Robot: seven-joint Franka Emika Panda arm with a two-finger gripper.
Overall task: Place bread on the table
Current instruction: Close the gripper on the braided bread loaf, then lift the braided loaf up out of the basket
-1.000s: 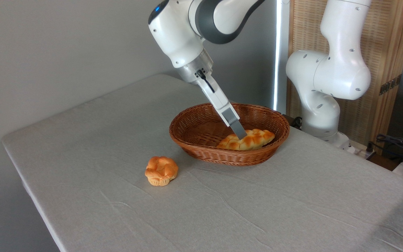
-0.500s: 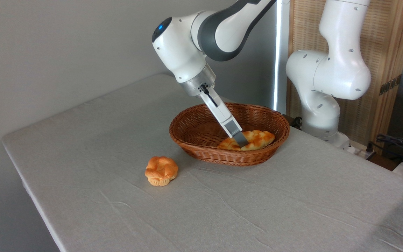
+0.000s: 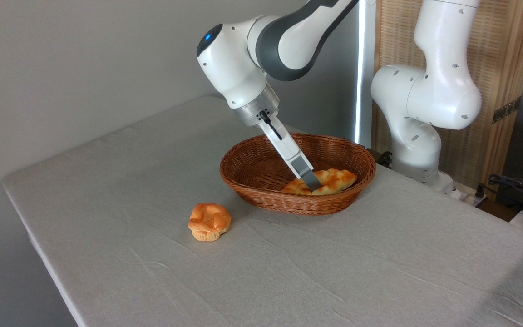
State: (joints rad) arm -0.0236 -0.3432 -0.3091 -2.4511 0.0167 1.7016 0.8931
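camera: wicker basket holds bread; end effector state unclear.

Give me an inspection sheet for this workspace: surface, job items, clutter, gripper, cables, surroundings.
Surface: table covered with a wrinkled light-grey cloth.
Job items: bread, a braided loaf, lies inside the wicker basket, not yet on the cloth.
Clutter: small round bun sits on the cloth, left of and in front of the basket, apart from it.
Gripper: gripper reaches into the basket and is down at the loaf's middle; only one finger shows, so open or shut cannot be told.
Cables: dark cables lie off the table at the right edge.
Surroundings: plain grey wall behind; wooden screen at right; robot base stands to the right of the basket.
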